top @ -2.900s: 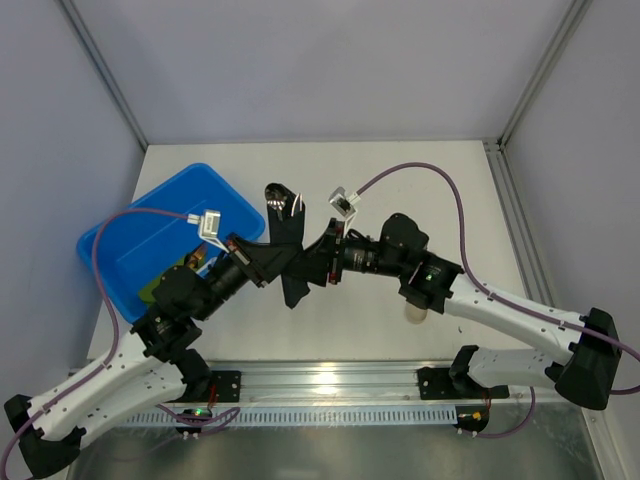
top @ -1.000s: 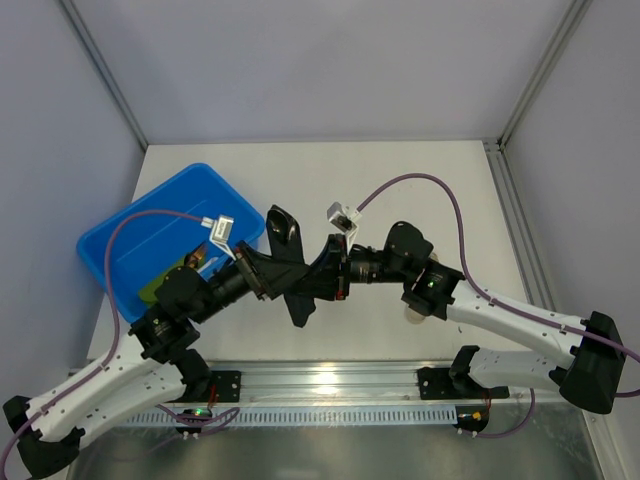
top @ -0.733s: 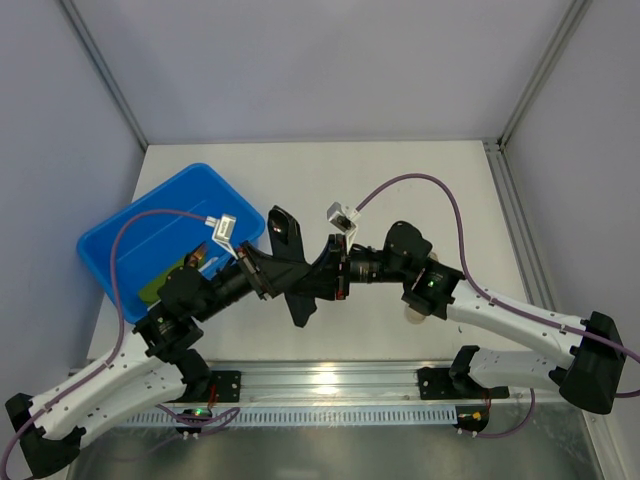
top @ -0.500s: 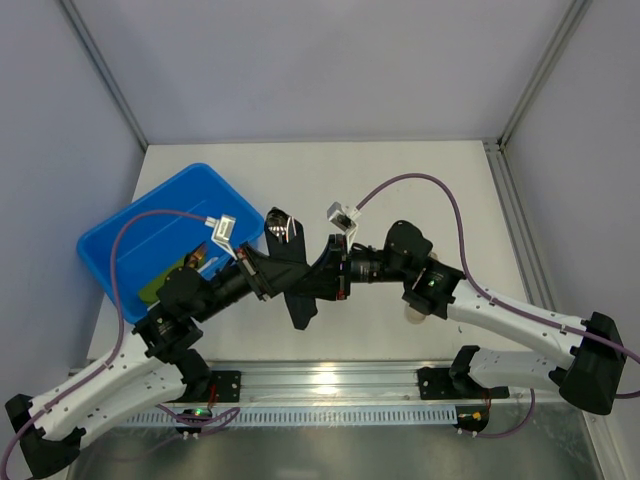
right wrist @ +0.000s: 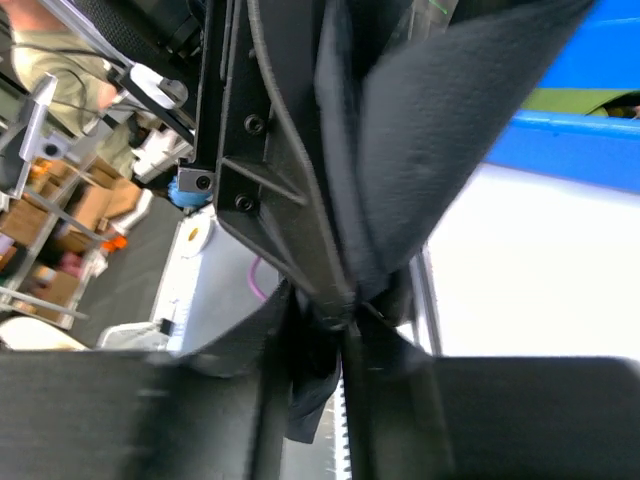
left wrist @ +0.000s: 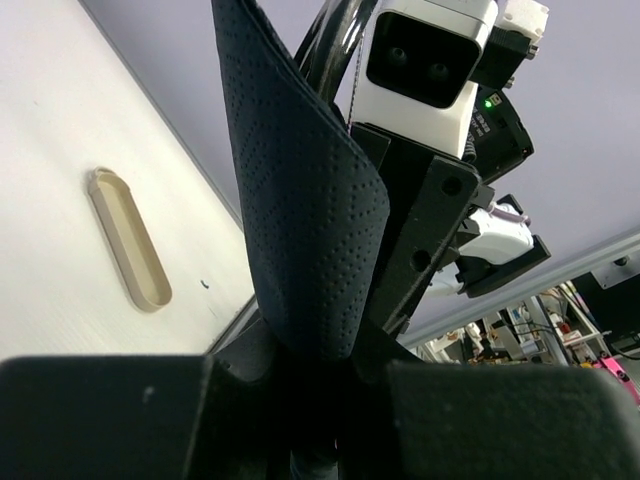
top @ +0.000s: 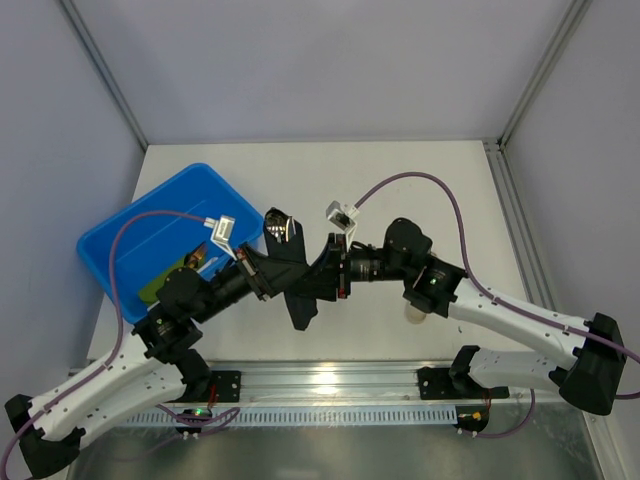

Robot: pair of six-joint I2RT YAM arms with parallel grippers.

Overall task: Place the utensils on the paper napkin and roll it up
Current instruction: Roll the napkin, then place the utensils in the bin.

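Both grippers meet over the middle of the table (top: 420, 190), and the paper napkin (top: 301, 303) hangs between them as a dark, loosely wrapped bundle running from near the blue tub (top: 120, 250) down toward the arm bases. The left gripper (top: 272, 268) is closed on the paper: in the left wrist view a curled, dimpled sheet of it rises straight out from between the fingers. The right gripper (top: 326, 276) pinches the same bundle from the opposite side, and its wrist view shows the black folds drawn together and clamped between the jaws. The utensils (top: 284, 228) show only as a small silver glint at the far upper end of the bundle, so they appear to sit inside the wrap already; how many are in there cannot be told. Judging from this, placing is done and rolling is the step in hand, with the napkin gathered round the cutlery but not yet a neat, tight tube. The next move likely calls for one gripper to hold firm while the other turns or re-grips to tighten the wrap, keeping the open end up so nothing slides out. A beige oblong tray lies apart, beside the right arm.
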